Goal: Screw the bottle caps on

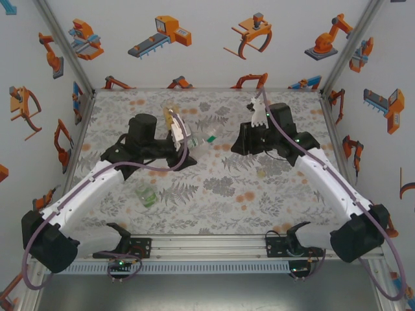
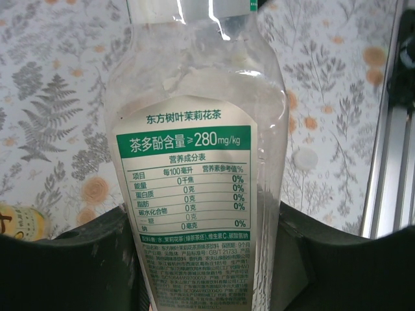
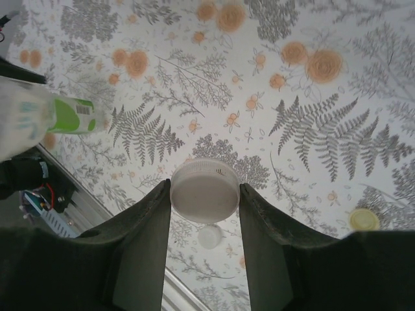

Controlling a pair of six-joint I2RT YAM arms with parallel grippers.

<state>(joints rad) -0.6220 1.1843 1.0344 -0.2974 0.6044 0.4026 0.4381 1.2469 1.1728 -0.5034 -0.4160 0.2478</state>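
Top external: bottle (image 1: 202, 138) sideways, neck rightward

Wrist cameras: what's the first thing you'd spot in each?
In the left wrist view, a clear bottle with a green-and-white label looms in the middle, clamped in the left claw. In the right wrist view, the right claw pinches a round white cap above the flowery cloth.

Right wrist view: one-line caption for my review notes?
Right gripper pinches a whitish bottle cap over the floral cloth; a pale yellow cap lies on it.
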